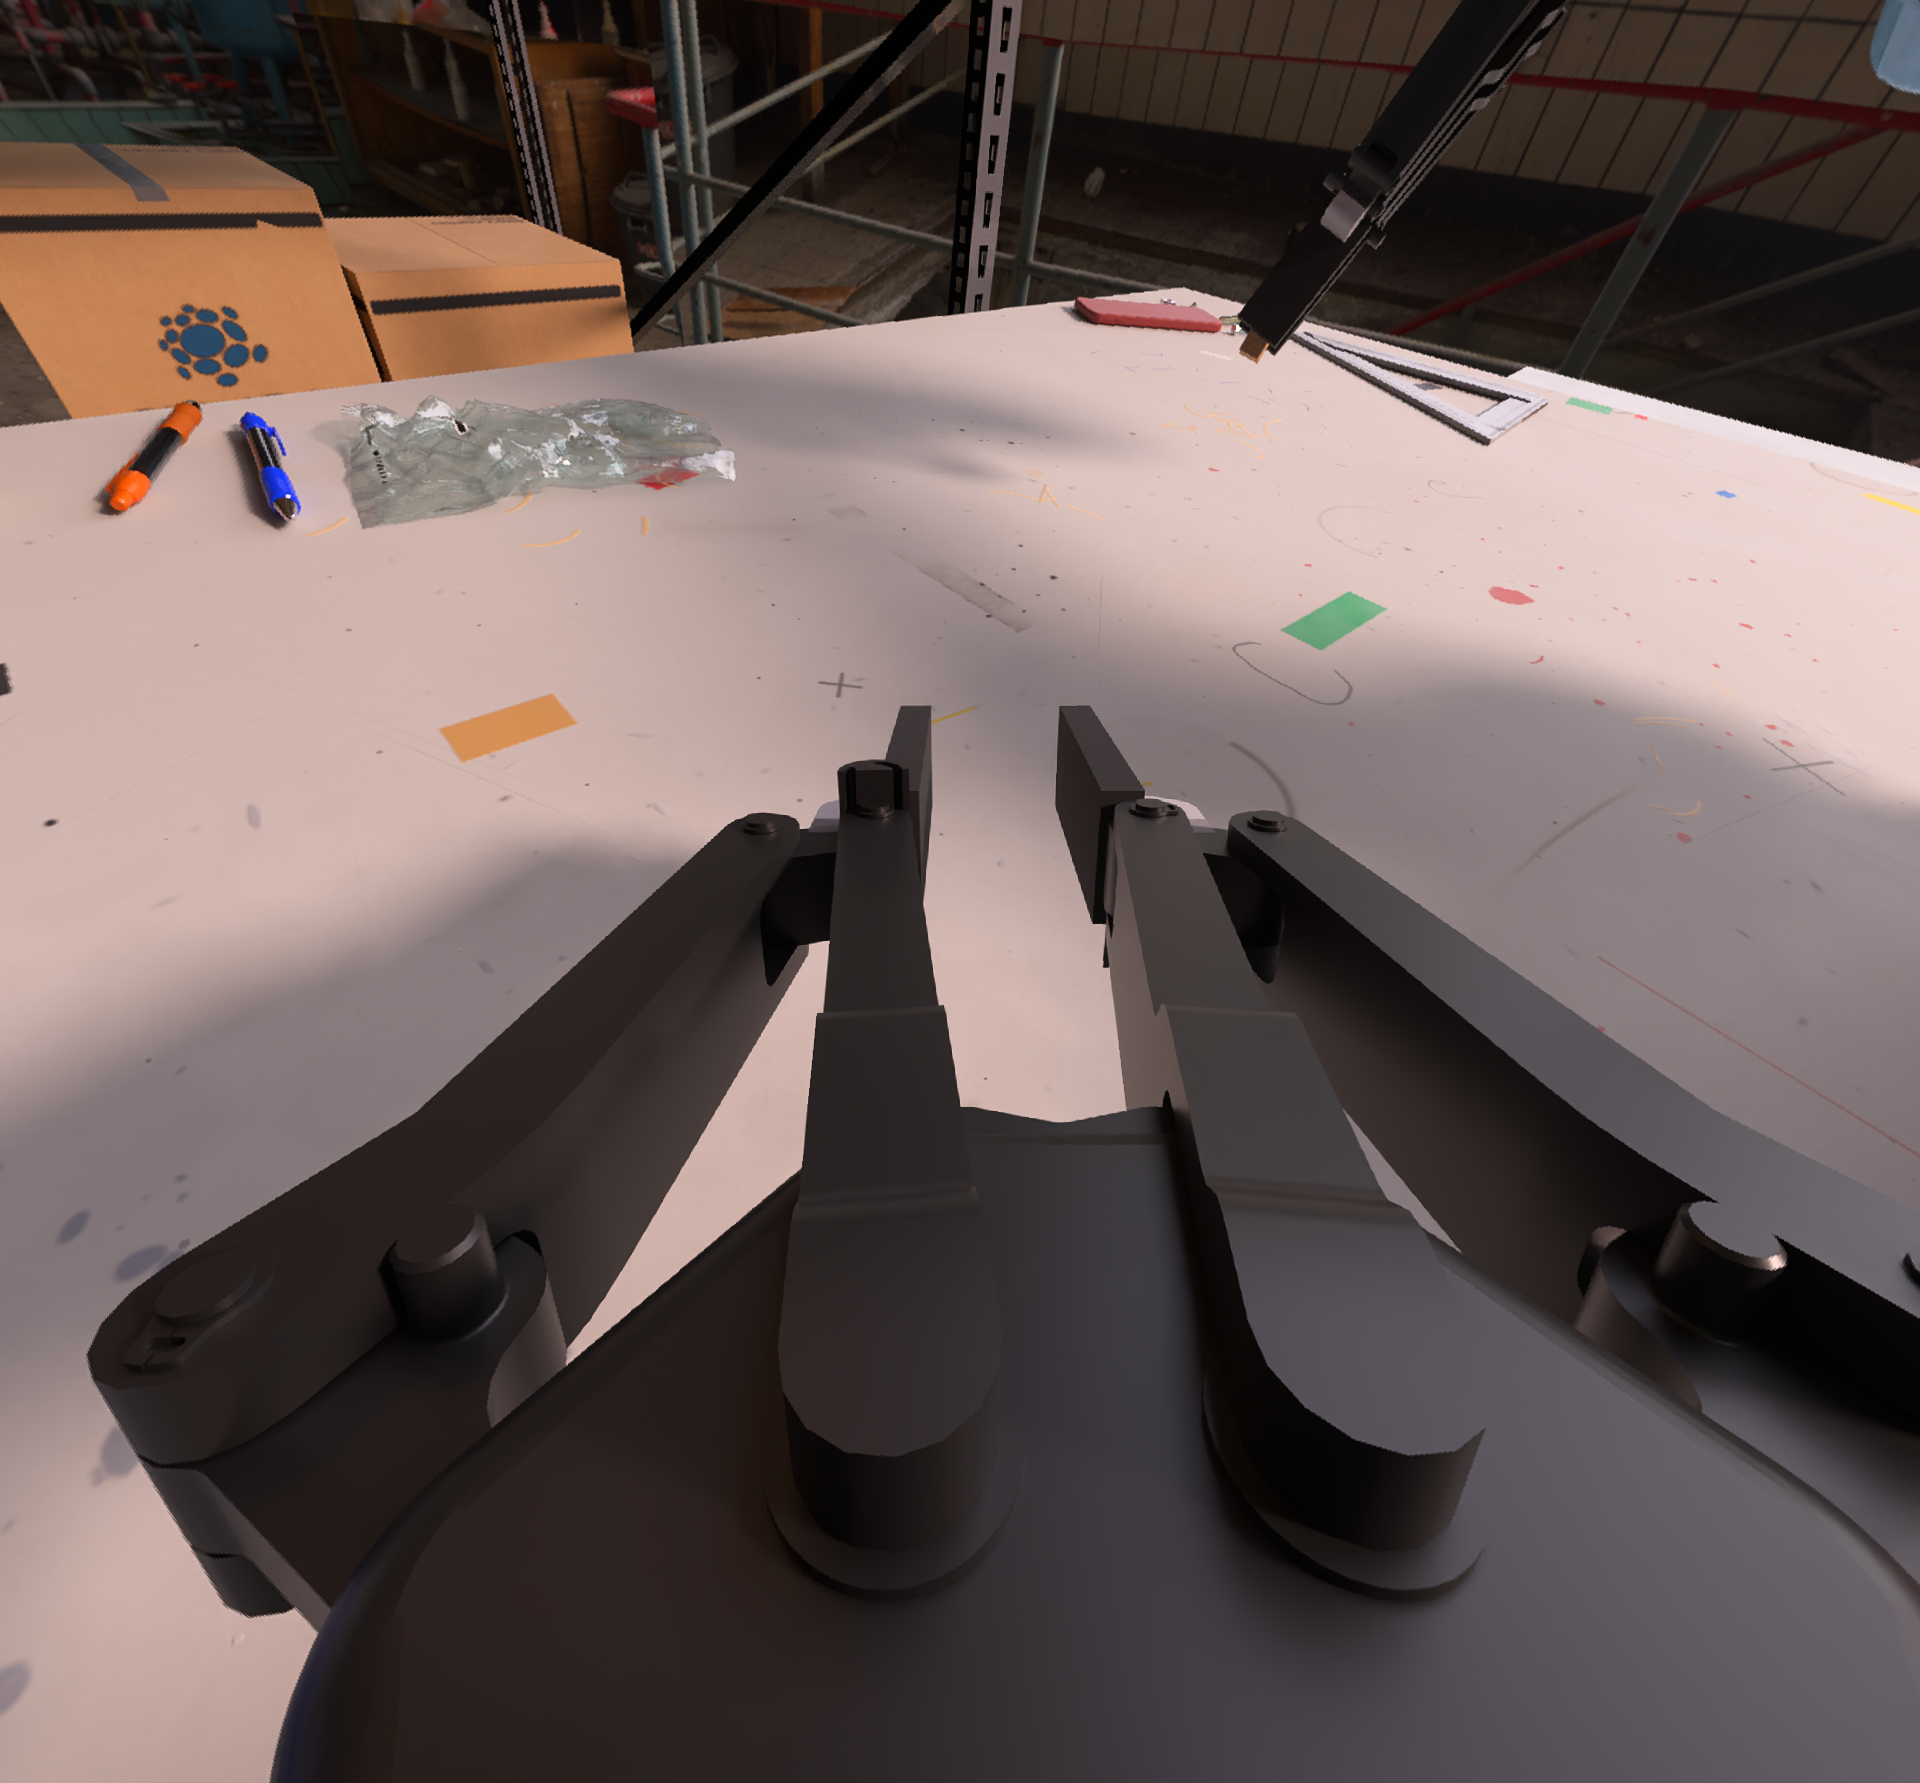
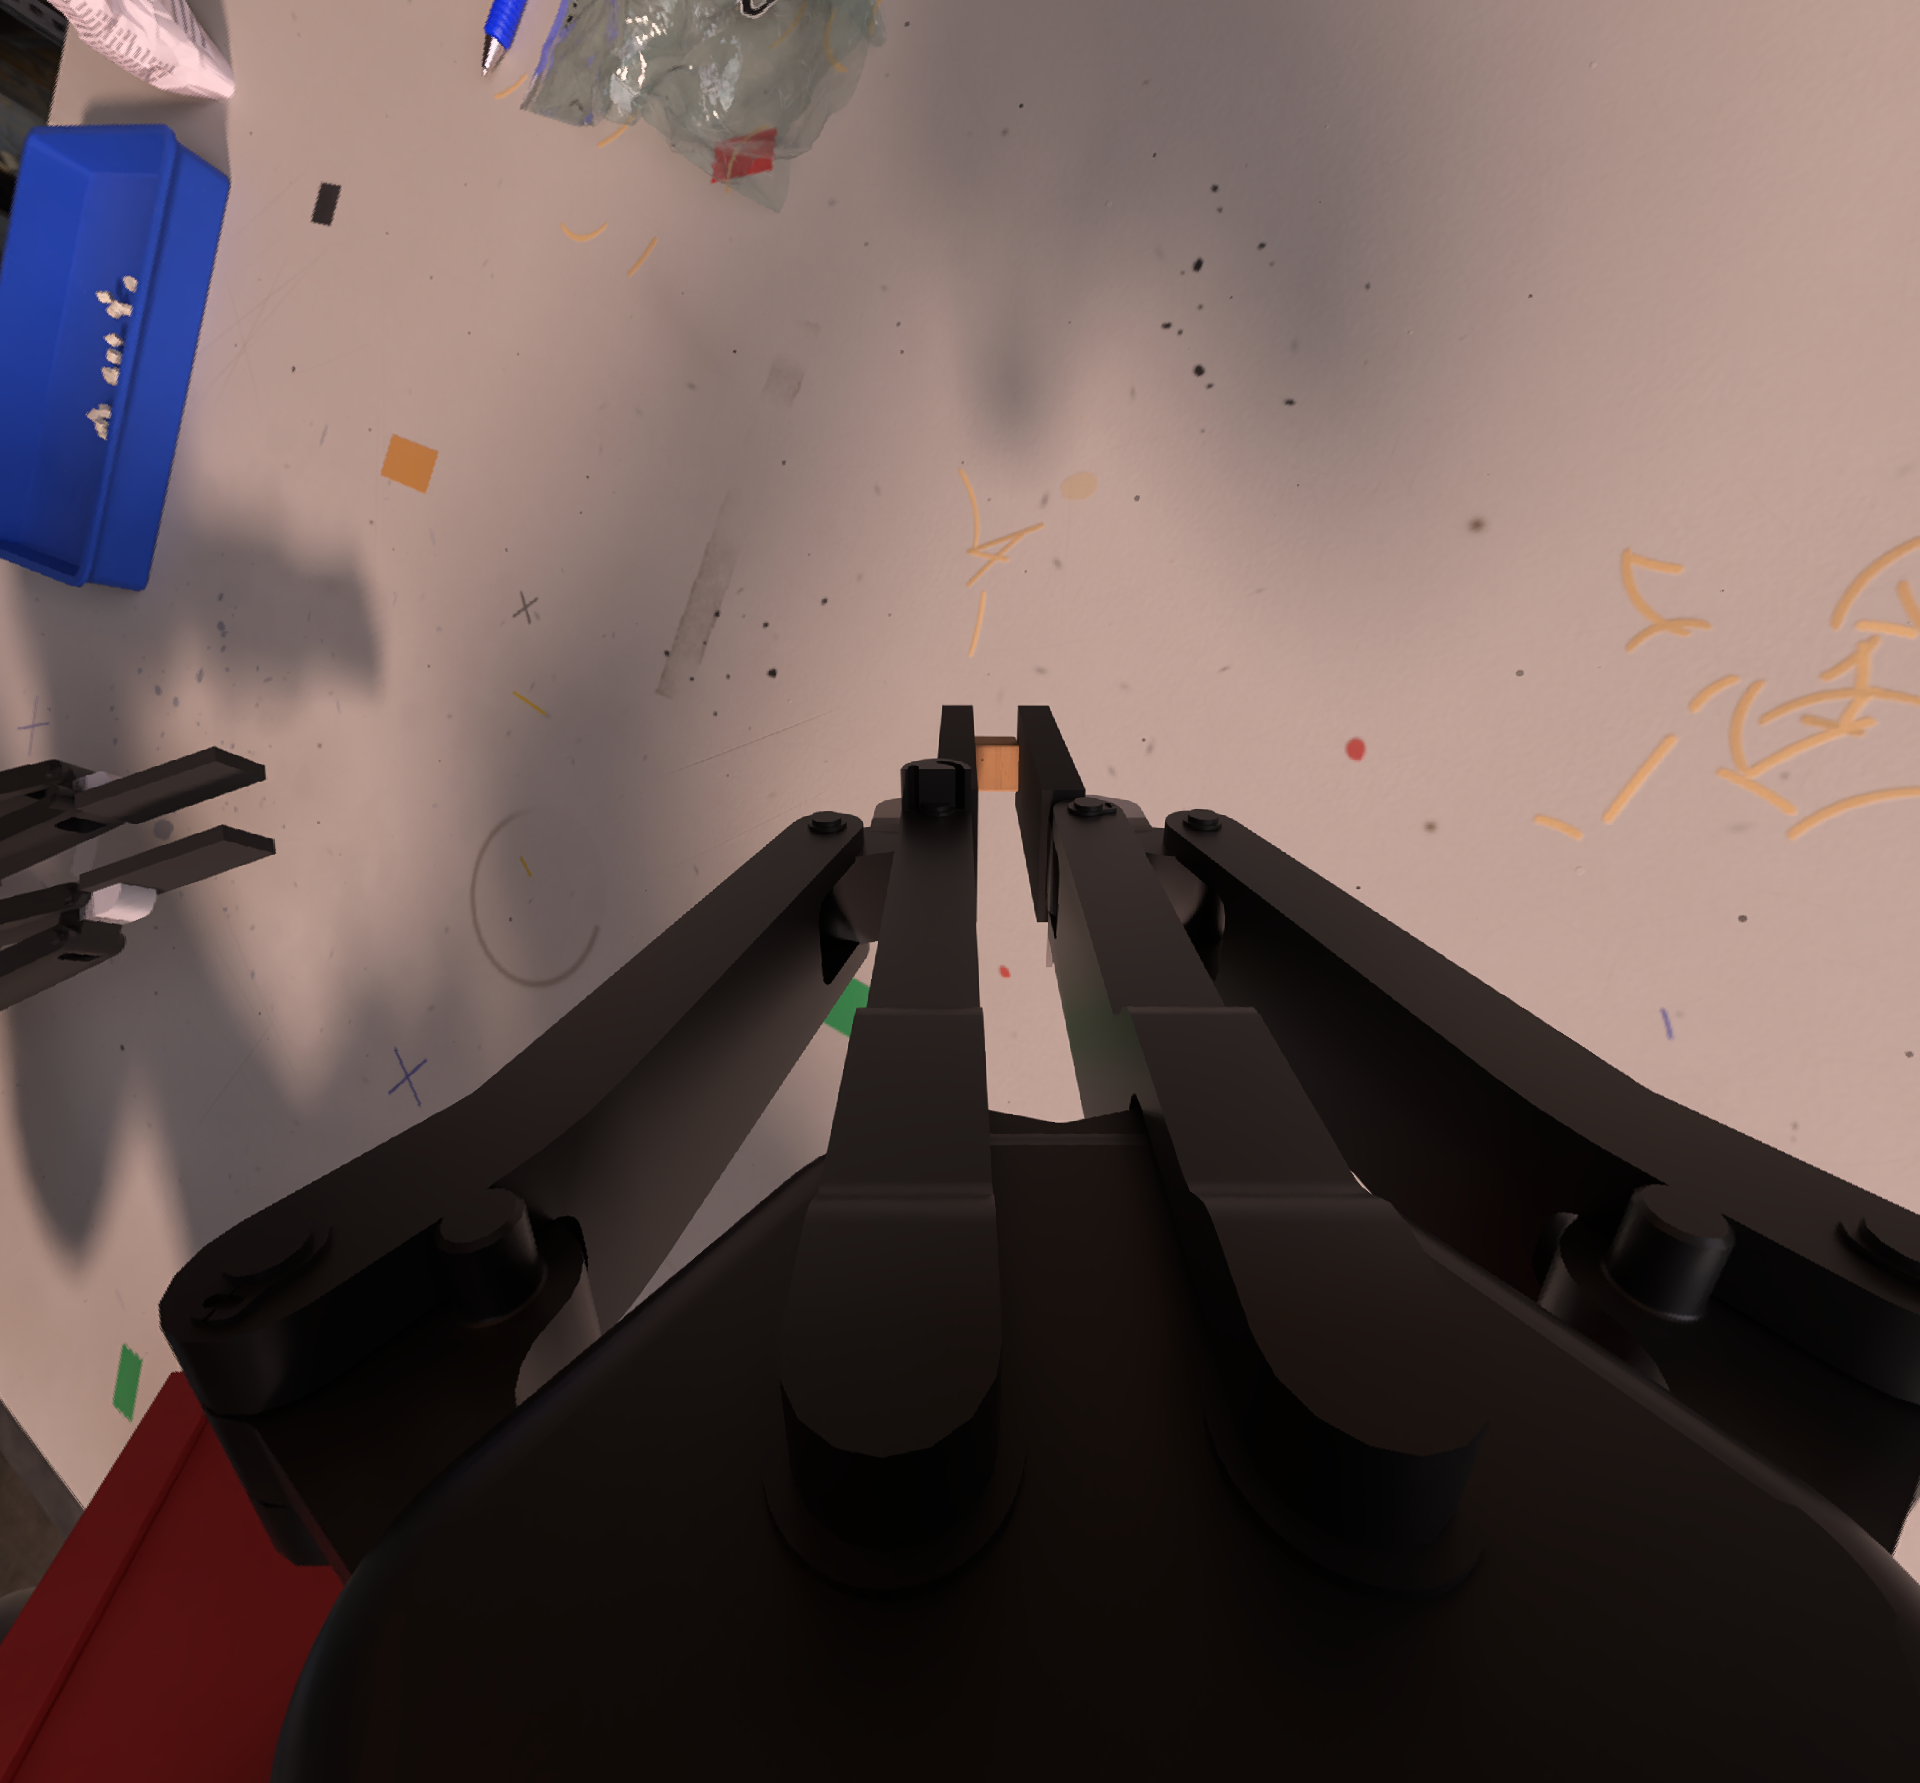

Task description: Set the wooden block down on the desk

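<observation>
A small wooden block (image 2: 996,763) sits clamped between the fingertips of my right gripper (image 2: 995,741), held above the pale desk (image 2: 1351,383). In the left wrist view the right gripper (image 1: 1262,336) hangs over the far right of the desk, with the block (image 1: 1253,347) peeking out below its tips. My left gripper (image 1: 992,746) is open and empty, low over the middle of the desk (image 1: 727,611). It also shows in the right wrist view (image 2: 182,814) at the left edge.
An orange pen (image 1: 154,455), a blue pen (image 1: 270,466) and a crumpled clear plastic bag (image 1: 520,455) lie at the far left. A blue bin (image 2: 94,351) and a red box (image 2: 135,1577) sit at the left of the right wrist view. A red flat object (image 1: 1143,314) and a triangular ruler (image 1: 1434,388) lie near the right gripper. Cardboard boxes (image 1: 208,279) stand behind the desk.
</observation>
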Robot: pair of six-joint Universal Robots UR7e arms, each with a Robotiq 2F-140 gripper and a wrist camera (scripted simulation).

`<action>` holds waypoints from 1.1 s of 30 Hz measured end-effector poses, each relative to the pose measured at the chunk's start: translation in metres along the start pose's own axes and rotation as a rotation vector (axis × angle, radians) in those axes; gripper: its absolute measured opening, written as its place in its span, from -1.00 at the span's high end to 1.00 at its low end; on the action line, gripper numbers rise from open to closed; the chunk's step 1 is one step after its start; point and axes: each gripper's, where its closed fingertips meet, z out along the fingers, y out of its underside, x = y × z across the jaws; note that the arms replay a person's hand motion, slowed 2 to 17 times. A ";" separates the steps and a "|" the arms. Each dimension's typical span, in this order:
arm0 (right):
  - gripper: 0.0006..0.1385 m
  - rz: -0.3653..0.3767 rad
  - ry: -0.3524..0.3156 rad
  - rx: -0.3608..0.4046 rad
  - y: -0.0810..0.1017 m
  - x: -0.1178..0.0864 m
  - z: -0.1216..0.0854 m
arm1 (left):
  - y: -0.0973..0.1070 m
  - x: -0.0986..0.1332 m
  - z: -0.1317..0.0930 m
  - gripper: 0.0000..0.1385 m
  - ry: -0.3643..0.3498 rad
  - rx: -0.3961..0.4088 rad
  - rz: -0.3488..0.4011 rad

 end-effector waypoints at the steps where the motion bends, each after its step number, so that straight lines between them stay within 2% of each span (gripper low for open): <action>1: 0.84 0.001 0.000 0.001 0.000 0.000 0.000 | 0.000 0.000 0.000 0.53 0.000 0.000 0.000; 33: 0.84 0.015 -0.006 -0.013 0.005 0.004 0.003 | 0.001 -0.001 0.000 0.53 -0.005 -0.003 -0.005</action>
